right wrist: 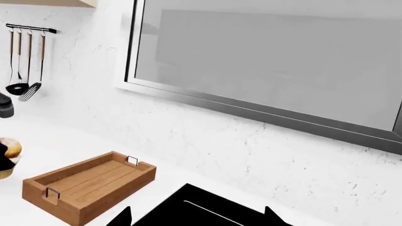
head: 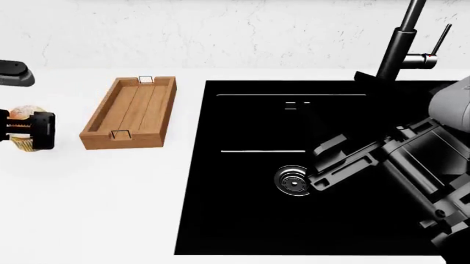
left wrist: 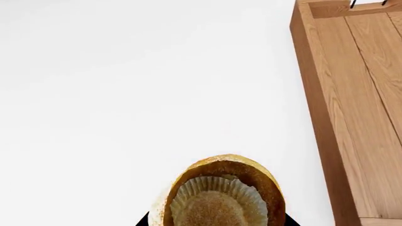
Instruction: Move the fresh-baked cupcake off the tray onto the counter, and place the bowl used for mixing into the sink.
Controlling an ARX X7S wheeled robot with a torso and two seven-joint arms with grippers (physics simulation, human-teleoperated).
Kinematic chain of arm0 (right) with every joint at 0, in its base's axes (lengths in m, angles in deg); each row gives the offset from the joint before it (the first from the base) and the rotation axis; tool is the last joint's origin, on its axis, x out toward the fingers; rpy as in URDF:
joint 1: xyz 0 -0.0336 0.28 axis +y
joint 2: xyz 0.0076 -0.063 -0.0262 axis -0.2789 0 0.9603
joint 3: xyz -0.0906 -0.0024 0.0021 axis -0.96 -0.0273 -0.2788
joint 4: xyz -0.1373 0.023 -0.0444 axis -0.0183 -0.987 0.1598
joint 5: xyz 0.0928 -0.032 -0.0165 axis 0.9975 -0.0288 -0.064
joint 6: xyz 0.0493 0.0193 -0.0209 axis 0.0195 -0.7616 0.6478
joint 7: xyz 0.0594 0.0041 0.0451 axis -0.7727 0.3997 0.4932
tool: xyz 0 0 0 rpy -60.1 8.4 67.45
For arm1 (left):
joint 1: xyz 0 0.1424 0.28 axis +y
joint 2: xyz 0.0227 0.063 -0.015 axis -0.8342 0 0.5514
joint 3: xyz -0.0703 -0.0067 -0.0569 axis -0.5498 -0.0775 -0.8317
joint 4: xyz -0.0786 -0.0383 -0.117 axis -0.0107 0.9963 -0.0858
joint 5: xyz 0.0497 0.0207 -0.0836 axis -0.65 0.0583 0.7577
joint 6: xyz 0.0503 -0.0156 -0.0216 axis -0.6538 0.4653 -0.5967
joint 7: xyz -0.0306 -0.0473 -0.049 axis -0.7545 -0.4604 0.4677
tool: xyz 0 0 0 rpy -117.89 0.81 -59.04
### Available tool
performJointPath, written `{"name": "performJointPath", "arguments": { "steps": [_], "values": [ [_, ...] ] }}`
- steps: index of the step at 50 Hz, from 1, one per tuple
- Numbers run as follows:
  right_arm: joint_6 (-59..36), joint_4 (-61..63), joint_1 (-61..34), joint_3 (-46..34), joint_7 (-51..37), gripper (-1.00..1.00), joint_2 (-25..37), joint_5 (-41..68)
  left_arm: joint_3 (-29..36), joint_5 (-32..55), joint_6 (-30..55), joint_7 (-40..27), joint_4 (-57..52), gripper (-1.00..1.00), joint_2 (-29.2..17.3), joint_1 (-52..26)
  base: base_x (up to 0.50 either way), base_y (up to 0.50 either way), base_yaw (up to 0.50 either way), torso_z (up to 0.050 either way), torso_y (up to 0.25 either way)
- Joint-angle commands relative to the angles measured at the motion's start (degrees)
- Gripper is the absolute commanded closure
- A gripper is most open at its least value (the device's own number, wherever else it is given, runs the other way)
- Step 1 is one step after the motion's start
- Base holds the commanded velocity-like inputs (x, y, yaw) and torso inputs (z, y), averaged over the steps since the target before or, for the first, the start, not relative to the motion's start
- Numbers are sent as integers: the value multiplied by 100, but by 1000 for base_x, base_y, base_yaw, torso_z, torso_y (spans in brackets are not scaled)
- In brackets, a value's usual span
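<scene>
My left gripper (head: 29,130) is shut on the cupcake (head: 24,113), held over the white counter (head: 96,198) to the left of the tray. In the left wrist view the cupcake (left wrist: 221,195) fills the space between my jaws (left wrist: 217,222), its ribbed liner base facing the camera. The brown wooden tray (head: 130,113) is empty; it also shows in the left wrist view (left wrist: 358,108) and the right wrist view (right wrist: 88,186). My right gripper (head: 323,164) is open and empty over the black sink (head: 242,220). The bowl is out of view.
A tall dark faucet (head: 400,44) stands behind the sink, and a round metal drain (head: 292,180) lies just beside my right gripper. The dark object (head: 15,72) at the far left is my left gripper. Utensils (right wrist: 24,61) hang on the marbled wall.
</scene>
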Motion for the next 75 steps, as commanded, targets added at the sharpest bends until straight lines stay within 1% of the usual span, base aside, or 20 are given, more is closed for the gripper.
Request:
{"name": "performJointPath", "arguments": {
  "steps": [1, 16, 27, 38, 39, 46, 64, 75],
  "values": [
    [13, -7, -13, -27, -9, -100, 10, -5, 8, 53, 20, -51, -41, 100, -31, 79, 0, 0, 0, 0, 0],
    [43, 1, 10, -50, -16, -100, 17, -20, 103, 95, 39, 45, -13, 100, -40, 157, 0, 0, 0, 0, 1],
    [65, 6, 30, -59, 8, -100, 30, -46, 42, 215, 178, -59, -118, 100, -111, 229, 0, 0, 0, 0, 0],
    [87, -5, 52, -75, 4, -100, 37, -34, 117, 184, 113, -24, -88, 100, -101, 237, 0, 0, 0, 0, 0],
    [90, -4, 58, -73, 7, -100, 39, -52, 262, 106, 110, 66, -111, -100, -103, 196, 0, 0, 0, 0, 0],
    [119, -10, 113, -71, 48, -100, 33, -94, 118, 229, 193, -43, -105, -100, -86, 189, 0, 0, 0, 0, 0],
    [139, -23, 152, -106, 49, -100, 47, -148, 316, 54, 4, 162, -13, -100, -30, -110, 0, 0, 0, 0, 0],
    [134, -30, 41, -143, -21, -100, 74, -38, 449, 54, 259, 275, -282, -100, -130, -500, 0, 0, 0, 0, 0]
  ]
}}
